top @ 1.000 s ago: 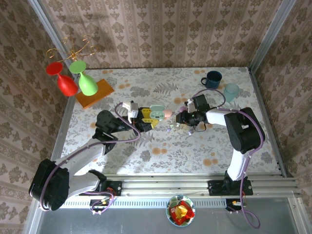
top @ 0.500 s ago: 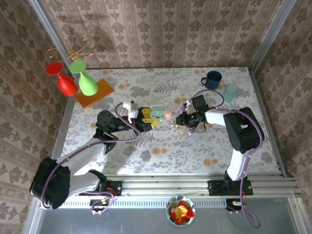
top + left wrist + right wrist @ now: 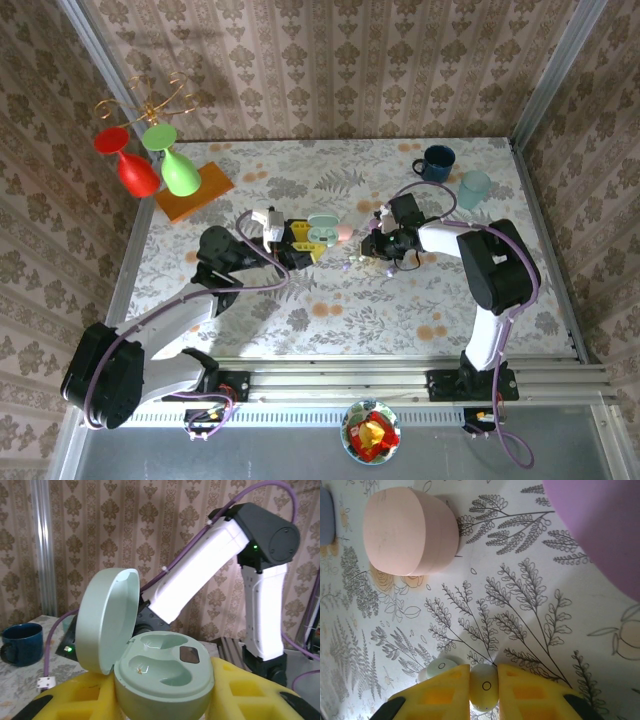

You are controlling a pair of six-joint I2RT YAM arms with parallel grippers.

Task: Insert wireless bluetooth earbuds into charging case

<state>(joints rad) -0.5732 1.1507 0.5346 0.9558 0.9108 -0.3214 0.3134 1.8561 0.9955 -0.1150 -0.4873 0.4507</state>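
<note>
The table (image 3: 300,310), under a leaf-patterned cloth, carries everything, and the two arms meet over its middle. The left arm (image 3: 180,310) reaches in from its side so that the left gripper (image 3: 165,702) can offer the green case (image 3: 165,677) towards the other arm. Its yellow pads clamp the case body from both sides and hold it upright. The lid (image 3: 107,620) stands swung back on its hinge, so both moulded wells face up, bare and ready to receive

The right arm (image 3: 500,270) bends low with its wrist turned towards the cloth, because what it wants lies flat there. A lilac case (image 3: 600,525), cut off by the frame edge, and a closed pink case (image 3: 410,532) sit on the cloth beyond its fingers. Both are apart from the pick and seem to play no part in it

The right gripper (image 3: 484,692) is drawn narrow around one pale bud (image 3: 484,685), a pad touching each side, with the bud resting on the cloth between them. A second bud (image 3: 439,669), greenish, lies just beside one pad's outer face, outside the grip

I judge this to be the grasp step: the bud looks pinched but not yet lifted, and the carry to the open wells remains. Glossy and rounded, it could slip out from between the pads
</note>
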